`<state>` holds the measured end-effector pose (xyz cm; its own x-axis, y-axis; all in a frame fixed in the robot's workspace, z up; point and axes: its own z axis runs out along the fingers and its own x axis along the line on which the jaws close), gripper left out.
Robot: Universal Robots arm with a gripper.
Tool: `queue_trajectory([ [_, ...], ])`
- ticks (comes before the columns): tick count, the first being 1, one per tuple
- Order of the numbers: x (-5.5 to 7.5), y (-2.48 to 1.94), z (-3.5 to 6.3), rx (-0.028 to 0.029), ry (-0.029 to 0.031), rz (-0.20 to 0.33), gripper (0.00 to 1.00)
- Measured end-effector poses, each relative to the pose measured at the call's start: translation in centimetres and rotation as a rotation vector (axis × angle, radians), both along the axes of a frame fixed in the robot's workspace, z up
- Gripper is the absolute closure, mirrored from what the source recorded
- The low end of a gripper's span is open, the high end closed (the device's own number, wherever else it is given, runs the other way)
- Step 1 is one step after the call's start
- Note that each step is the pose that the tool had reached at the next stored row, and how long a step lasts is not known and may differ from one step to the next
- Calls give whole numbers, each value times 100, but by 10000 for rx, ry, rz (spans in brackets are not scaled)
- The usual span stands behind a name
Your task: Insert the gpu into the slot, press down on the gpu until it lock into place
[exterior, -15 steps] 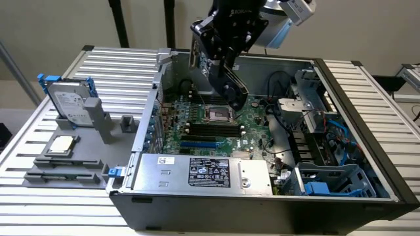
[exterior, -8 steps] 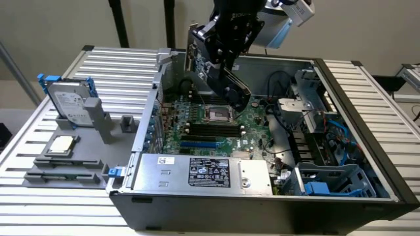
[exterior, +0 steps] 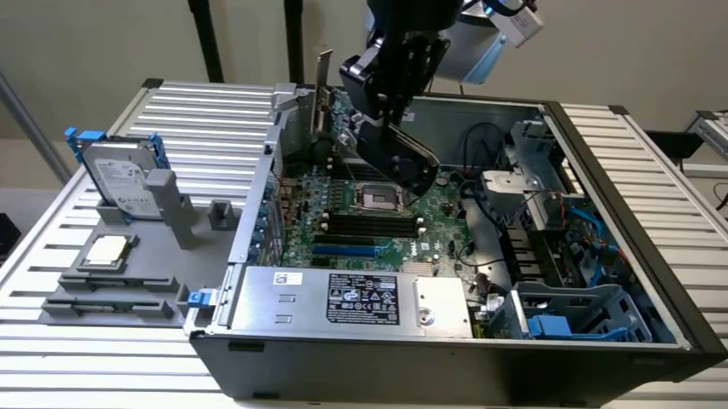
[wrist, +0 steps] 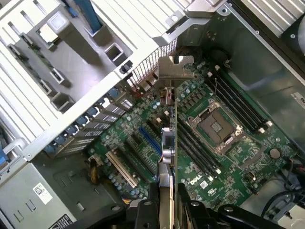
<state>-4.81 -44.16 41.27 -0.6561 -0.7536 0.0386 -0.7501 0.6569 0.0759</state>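
Wrist view, pincer (wrist: 167,205) clamping gpu (wrist: 167,148) edge-on, slot (wrist: 149,140) nearby

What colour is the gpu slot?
The slot is bright blue, clearest in the wrist view.

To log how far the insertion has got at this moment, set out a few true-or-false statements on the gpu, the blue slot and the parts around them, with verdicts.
1. The gripper is clamped on the gpu. True.
2. The gpu is seated in the blue slot. False: it is held above the motherboard, and the slot is bare.
3. The hard drive with blue rails lies inside the case. False: it stands on the grey fixture outside the case, at the exterior view's left.
4. The processor socket lies beside the black memory slots. True.
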Motion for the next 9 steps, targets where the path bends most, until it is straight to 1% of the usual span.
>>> queue_trajectory([
  [9,0,0,-66,0,-9,1629,74],
])
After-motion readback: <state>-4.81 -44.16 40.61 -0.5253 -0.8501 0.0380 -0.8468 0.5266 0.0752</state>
